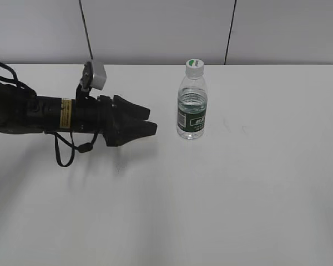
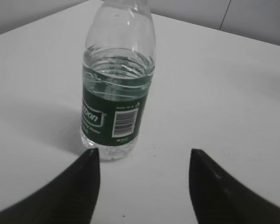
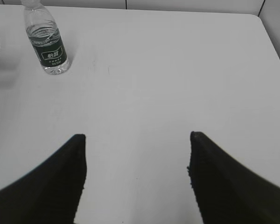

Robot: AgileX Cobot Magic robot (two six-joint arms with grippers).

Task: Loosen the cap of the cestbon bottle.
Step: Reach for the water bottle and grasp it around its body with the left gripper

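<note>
So the cestbon bottle is standing upright a bit right of centre in the upper half of the exterior view, long axis vertical, with the cap on the neck and looking untouched so far. The left gripper lies low along the bench in the left half of the frame, pointing right, straight at the bottle's lower body, near it but with a clear gap between. In the left wrist view the bottle fills the upper centre, a touch left of the midline between the two fingers, which are spread wide with nothing in them. That makes the left arm by far the nearer one. The right gripper doesn't show in the exterior view at all; from its own camera the bottle is small, up in the top left corner, well apart, and its fingers are wide apart and empty too. My guess: left closes in on the body to steady it, right has to travel over and come down on the cap. Bench is plain white, smooth, nothing else on it that I can see, pale wall panels behind, plenty of room on all sides.
</note>
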